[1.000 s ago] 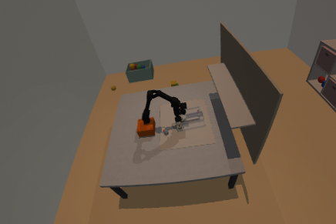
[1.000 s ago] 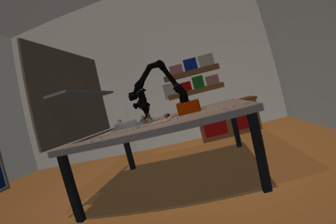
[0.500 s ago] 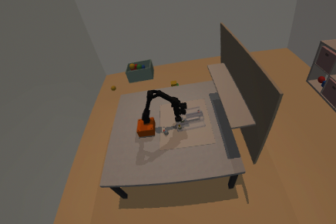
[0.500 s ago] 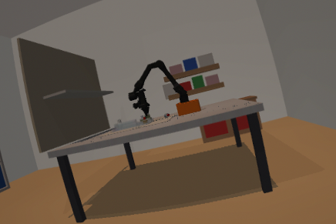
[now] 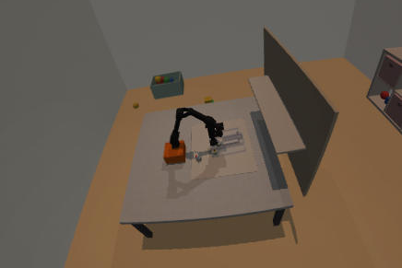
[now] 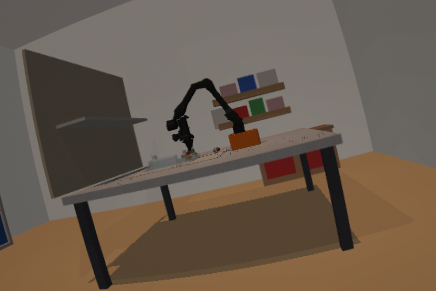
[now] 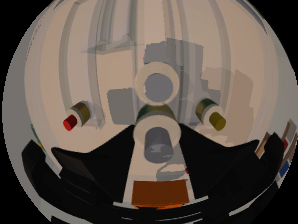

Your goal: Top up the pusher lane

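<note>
Table [image 5: 157, 196] [image 6: 200, 172] bears the arm [image 5: 195, 114] [image 6: 204, 84], whose gripper [image 5: 214, 144] [image 6: 189, 150] [image 7: 156, 128], about half open, grips the grey-topped jar [image 7: 159, 145], probably keeping it lined up in front of the matching far jar [image 7: 173, 85] for a controlled push; red-topped [image 7: 75, 117] and yellow-topped [image 7: 215, 119] jars stand left and right.

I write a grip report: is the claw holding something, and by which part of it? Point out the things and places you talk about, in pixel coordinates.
Yes, a jar with a grey lid [image 7: 158, 146]. The claw [image 7: 156, 128] grips it from two opposite sides; the exact height of the hold cannot be told.
</note>
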Motion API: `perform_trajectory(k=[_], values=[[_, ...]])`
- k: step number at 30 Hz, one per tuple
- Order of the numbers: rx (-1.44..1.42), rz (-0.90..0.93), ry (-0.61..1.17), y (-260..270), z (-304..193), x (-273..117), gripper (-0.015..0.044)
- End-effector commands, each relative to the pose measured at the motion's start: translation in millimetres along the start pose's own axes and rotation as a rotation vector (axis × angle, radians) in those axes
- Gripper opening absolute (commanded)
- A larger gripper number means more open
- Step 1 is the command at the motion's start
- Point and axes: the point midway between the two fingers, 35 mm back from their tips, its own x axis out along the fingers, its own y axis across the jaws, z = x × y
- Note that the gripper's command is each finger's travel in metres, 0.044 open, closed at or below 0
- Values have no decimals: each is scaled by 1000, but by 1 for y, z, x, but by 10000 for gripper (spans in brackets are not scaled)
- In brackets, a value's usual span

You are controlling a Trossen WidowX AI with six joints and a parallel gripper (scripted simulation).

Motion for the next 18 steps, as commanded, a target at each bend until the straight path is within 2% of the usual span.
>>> perform_trajectory(k=[1,18], values=[[3,-3,-35,-1,11,-5,0],[3,-3,-35,-1,13,-5,0]])
